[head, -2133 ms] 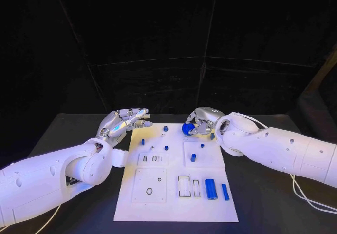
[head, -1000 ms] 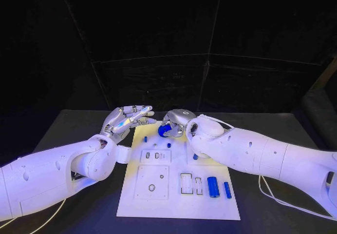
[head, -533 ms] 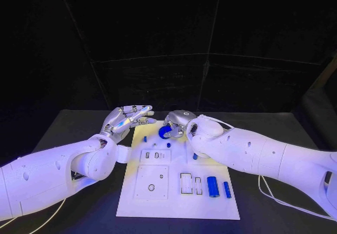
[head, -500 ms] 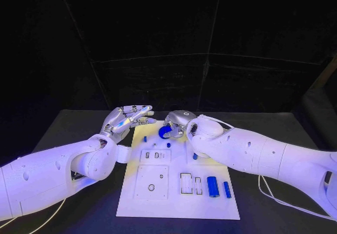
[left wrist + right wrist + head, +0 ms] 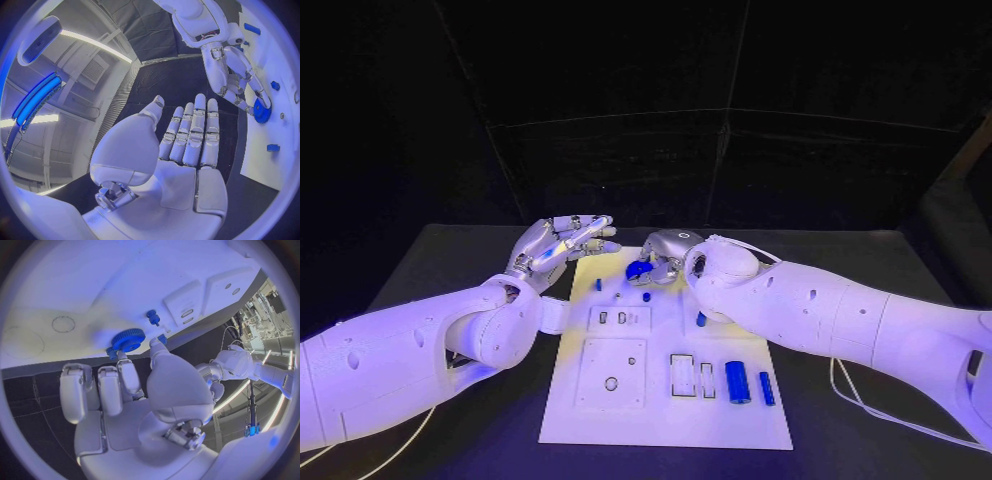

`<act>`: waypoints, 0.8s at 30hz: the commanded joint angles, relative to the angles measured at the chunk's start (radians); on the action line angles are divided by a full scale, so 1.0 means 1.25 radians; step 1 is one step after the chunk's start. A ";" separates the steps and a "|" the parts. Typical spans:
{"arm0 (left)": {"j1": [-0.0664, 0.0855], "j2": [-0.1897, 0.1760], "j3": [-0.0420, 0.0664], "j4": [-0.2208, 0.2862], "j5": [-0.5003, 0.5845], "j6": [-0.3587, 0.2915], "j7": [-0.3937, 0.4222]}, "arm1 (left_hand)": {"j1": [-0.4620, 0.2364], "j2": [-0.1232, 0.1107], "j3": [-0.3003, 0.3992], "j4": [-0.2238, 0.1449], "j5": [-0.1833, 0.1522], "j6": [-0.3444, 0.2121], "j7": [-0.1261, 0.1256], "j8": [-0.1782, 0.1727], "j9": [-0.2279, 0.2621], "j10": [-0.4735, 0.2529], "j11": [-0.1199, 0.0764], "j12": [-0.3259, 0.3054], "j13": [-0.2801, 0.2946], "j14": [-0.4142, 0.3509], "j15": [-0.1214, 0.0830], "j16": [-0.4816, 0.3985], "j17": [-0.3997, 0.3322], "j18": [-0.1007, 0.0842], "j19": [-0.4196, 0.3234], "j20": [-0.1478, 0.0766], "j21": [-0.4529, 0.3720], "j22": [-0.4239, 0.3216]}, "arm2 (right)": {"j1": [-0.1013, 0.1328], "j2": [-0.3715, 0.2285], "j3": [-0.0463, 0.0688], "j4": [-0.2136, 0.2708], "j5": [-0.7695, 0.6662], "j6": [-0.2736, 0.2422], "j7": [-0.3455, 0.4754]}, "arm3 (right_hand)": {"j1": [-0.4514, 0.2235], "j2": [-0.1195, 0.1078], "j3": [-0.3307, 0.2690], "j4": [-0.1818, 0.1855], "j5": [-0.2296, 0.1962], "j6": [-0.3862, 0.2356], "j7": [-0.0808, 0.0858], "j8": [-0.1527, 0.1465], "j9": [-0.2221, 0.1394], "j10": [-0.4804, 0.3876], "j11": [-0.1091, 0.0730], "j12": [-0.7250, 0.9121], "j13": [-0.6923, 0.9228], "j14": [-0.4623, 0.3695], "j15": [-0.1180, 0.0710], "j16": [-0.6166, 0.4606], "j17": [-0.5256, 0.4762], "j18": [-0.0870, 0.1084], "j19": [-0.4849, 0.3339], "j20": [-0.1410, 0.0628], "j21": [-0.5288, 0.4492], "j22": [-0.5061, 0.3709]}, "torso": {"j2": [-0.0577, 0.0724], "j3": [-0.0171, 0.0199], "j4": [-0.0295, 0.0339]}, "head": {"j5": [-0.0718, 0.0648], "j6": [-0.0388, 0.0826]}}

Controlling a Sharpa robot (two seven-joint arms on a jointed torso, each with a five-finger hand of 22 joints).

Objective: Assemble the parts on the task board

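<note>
Right hand (image 5: 664, 258): pinches the blue gear (image 5: 638, 270) — at the task board's (image 5: 661, 420) 12 o'clock end.
Left hand (image 5: 565, 242): fingers spread, holding nothing — at the board's 11 o'clock corner.

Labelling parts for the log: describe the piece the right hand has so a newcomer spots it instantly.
Start at the white task board and follow it to its far end, where the right hand meets it. Pinched in its fingertips is a blue gear: round, toothed, far wider than the slim pegs nearby.
</note>
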 commanded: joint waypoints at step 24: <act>0.001 -0.012 0.001 0.003 0.000 0.008 0.003 | -0.001 0.009 0.001 -0.005 0.004 0.001 0.006 -0.005 -0.001 0.000 0.002 -0.003 -0.001 0.002 0.005 -0.005 0.001 0.013 0.008 0.000 -0.005 -0.001 | 0.002 -0.211 0.000 0.184 0.176 -0.219 0.162 | 0.125 0.029 -0.027 -0.025 0.086 0.024 -0.007 0.006 0.001 0.013 -0.004 0.019 0.044 0.059 -0.001 0.002 0.104 -0.013 0.009 0.000 0.000 0.113 | -0.003 0.0024 -0.0071 | 0.000 0.007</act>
